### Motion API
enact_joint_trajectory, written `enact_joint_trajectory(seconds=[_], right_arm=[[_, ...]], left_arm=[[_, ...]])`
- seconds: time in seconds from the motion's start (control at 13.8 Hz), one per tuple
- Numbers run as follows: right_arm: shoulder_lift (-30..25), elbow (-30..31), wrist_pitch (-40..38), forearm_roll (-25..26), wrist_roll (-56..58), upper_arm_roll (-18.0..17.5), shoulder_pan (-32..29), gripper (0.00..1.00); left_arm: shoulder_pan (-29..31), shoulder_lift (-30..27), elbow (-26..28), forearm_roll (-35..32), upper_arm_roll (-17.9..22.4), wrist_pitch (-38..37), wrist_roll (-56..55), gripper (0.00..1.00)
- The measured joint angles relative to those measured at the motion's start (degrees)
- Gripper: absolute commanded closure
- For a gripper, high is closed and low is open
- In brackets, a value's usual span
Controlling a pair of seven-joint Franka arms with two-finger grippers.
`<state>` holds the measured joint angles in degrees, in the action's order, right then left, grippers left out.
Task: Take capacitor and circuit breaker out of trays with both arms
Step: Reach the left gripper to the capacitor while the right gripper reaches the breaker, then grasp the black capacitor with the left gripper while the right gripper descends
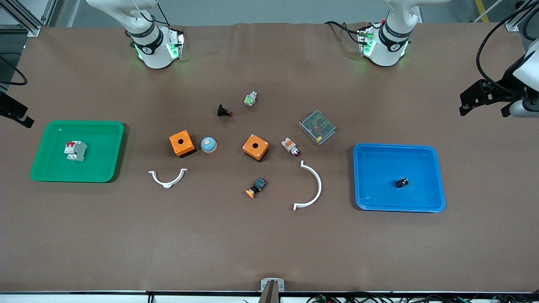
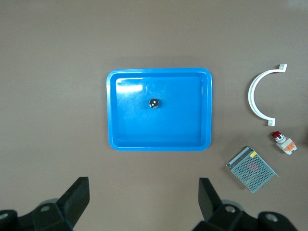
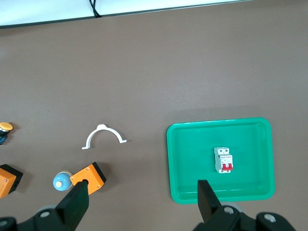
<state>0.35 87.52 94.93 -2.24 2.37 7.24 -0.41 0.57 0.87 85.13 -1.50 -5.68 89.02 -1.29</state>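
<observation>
Both sets of jaws spread wide, nothing between them. Left gripper [image 2: 142, 199] hangs high over the table near the blue tray [image 2: 207, 108], fingers [image 2: 77, 192] splayed as if set for a top-down descent; right gripper [image 3: 142, 202] does the same near the green tray [image 3: 173, 163]. In the front view both hands sit at the frame edges: left gripper [image 1: 484, 99] only partly visible, right gripper [image 1: 19, 115] mostly cropped, so I judge height from the wrist views. The capacitor [image 2: 154, 103] lies alone near the middle of the blue tray, toward the left arm's end; the circuit breaker [image 3: 223, 160] lies flat in the green tray, red levers at one end, toward the right arm's end. One part per tray, one tray per arm, so each arm has its own target with no crossing, looks deliberate. Neither part has been touched; both are still in the trays. Distractors fill the middle: two orange boxes [image 1: 182, 143], a blue dome button [image 1: 209, 144], two white curved clips [image 1: 168, 178], a mesh-covered metal module [image 1: 317, 127], an indicator lamp [image 1: 290, 147], a black push-button [image 1: 223, 111], an orange-capped button [image 1: 256, 188], and a small green-and-white part [image 1: 250, 99]. Hard to make out: whether the capacitor stands upright or lies tilted. It's tiny, so the pinch will need tight centring.
</observation>
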Motion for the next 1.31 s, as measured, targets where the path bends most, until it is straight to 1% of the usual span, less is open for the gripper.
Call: enact_joint_trajectory(seconds=[0.36, 0.51, 0.65, 0.8, 0.95, 1.02, 1.09, 1.16, 1.24, 1.31], right_arm=[[0.01, 0.0, 0.0, 0.0, 0.0, 0.0, 0.0, 0.0], [0.03, -0.01, -0.05, 0.0, 0.0, 0.0, -0.01, 0.0], [0.13, 0.0, -0.28, 0.0, 0.0, 0.01, -0.06, 0.0], [0.61, 0.05, -0.6, 0.0, 0.0, -0.01, -0.06, 0.0], [1.66, 0.1, -1.4, 0.0, 0.01, -0.12, 0.04, 0.0], [2.48, 0.15, -2.5, 0.01, 0.01, -0.19, 0.1, 0.0], [3.62, 0.23, -3.91, 0.11, -0.01, -0.14, -0.08, 0.0], [4.97, 0.35, -4.59, 0.44, -0.11, 0.01, -0.78, 0.0], [6.76, 0.57, -4.71, 1.15, -0.12, 0.08, -2.28, 0.0], [9.06, 0.72, -4.61, 2.14, -0.05, 0.15, -4.18, 0.0]], left_arm=[[0.02, 0.79, 0.05, 0.0, 0.13, -0.43, 0.0, 0.0], [0.27, 3.76, 0.63, 0.31, 0.37, -0.09, 0.0, 0.0], [0.49, 8.66, 2.48, 0.67, 0.55, 3.36, 0.0, 0.0], [0.53, 12.88, 7.19, 0.36, 0.57, 12.42, 0.0, 0.0], [0.6, 15.23, 13.67, -0.59, 0.58, 22.47, -0.01, 0.03], [0.68, 16.05, 17.17, -0.78, 0.59, 27.73, -0.01, 0.1], [0.89, 17.04, 20.66, -0.85, 0.61, 33.34, -0.01, 0.2], [1.26, 18.11, 23.1, -0.86, 0.65, 37.65, -0.01, 0.26], [1.76, 19.45, 24.71, -0.86, 0.68, 40.98, -0.01, 0.3], [2.24, 21.0, 25.54, -0.86, 0.69, 43.24, 0.0, 0.31]])
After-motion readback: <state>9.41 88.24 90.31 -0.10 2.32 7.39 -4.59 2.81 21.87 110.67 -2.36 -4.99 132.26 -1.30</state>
